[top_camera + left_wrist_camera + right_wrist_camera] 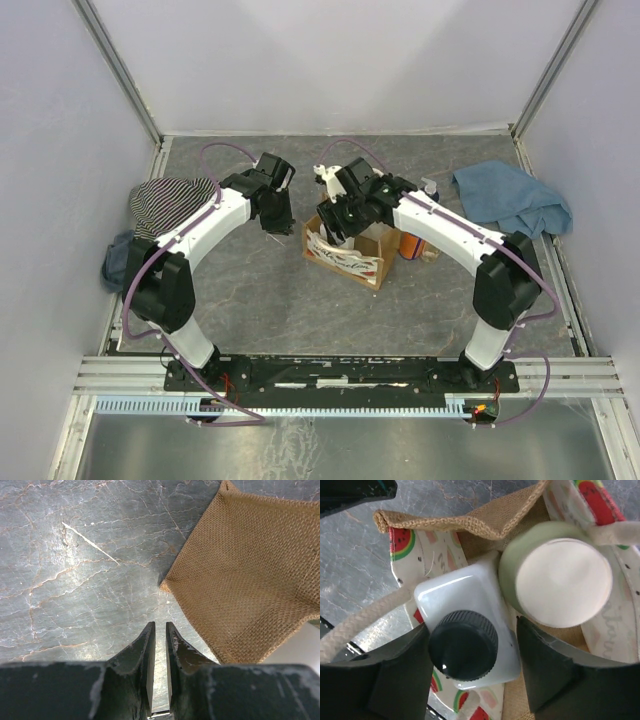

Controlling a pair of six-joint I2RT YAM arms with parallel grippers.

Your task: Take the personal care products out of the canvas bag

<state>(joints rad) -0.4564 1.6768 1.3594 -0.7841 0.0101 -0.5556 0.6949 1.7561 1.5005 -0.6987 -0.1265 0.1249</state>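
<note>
The canvas bag point(350, 262) stands open at mid-table. My right gripper point(335, 225) reaches down into it. In the right wrist view my right gripper point(471, 625) is open, its jaws on either side of a white bottle point(455, 595) with a dark cap point(463, 642). A pale green bottle point(509, 570) with a white lid stands beside it in the bag point(485, 520). An orange bottle point(409, 244) stands on the table right of the bag, partly hidden by my right arm. My left gripper point(275, 222) hangs just left of the bag point(250, 580), almost shut point(160, 624) and empty.
A blue cloth point(515, 195) lies at the back right. A striped garment point(165, 200) lies at the left edge under my left arm. The bag's cream rope handle point(365, 615) loops beside my right gripper's left finger. Cage walls surround the table.
</note>
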